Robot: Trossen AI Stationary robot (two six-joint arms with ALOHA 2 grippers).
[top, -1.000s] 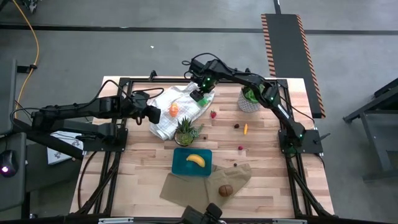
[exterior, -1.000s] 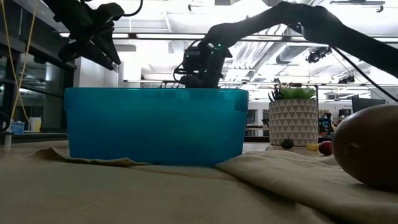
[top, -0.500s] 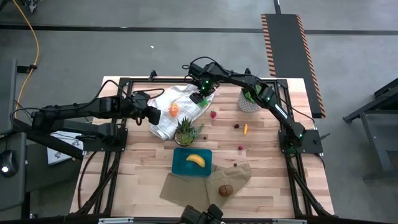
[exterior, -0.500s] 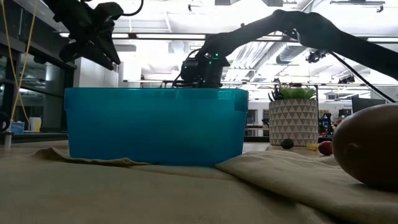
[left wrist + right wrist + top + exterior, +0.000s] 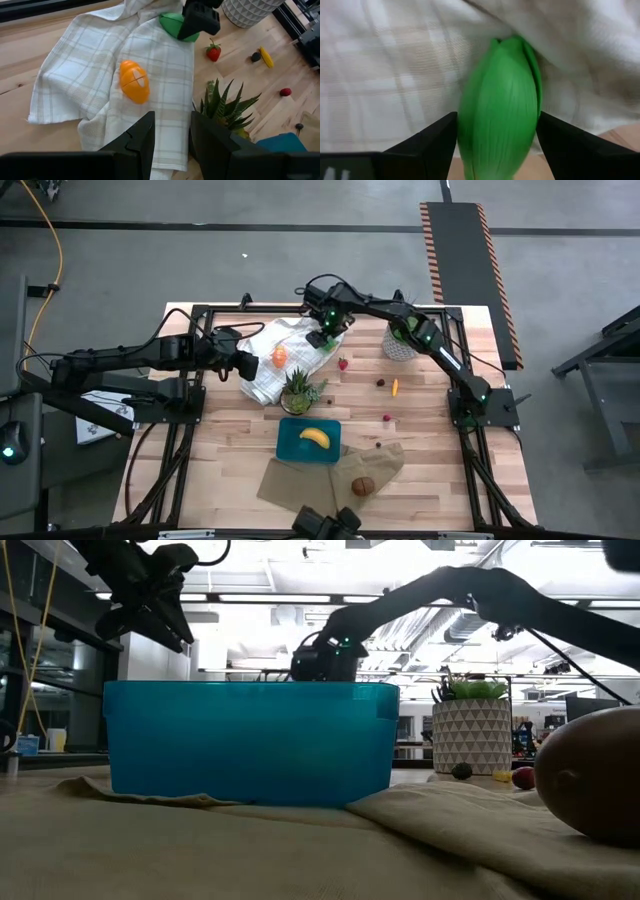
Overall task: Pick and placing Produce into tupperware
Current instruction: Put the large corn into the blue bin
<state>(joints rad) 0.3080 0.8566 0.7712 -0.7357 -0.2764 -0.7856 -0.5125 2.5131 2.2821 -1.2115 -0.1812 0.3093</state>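
The green pepper point(image 5: 500, 110) lies on the white checked towel point(image 5: 100, 75) at the table's far side. My right gripper point(image 5: 322, 337) is down on it, and in the high view it covers the pepper. The teal tupperware point(image 5: 285, 442) sits near the front with the yellow banana point(image 5: 315, 437) inside. The brown kiwi point(image 5: 363, 486) rests on the tan cloth. An orange piece point(image 5: 134, 81) lies on the towel. A strawberry point(image 5: 343, 364) and small berries lie on the bare wood. My left gripper point(image 5: 247, 365) hovers open off the towel's left edge. My right gripper has the green pepper between its two fingers point(image 5: 432, 142), one against each long side point(image 5: 465, 125). The fingers come from above, slanting down, and lie across the pepper. The pepper still rests on the towel.
A spiky potted plant point(image 5: 300, 390) stands between the towel and the tupperware. A second plant in a white pot point(image 5: 402, 340) stands to the right of my right gripper. The tan cloth point(image 5: 330, 475) spreads under the tupperware's near side. Bare wood lies at the table's left and right.
My right gripper has sunk lower toward the towel, onto the green pepper. My left arm has kept still.
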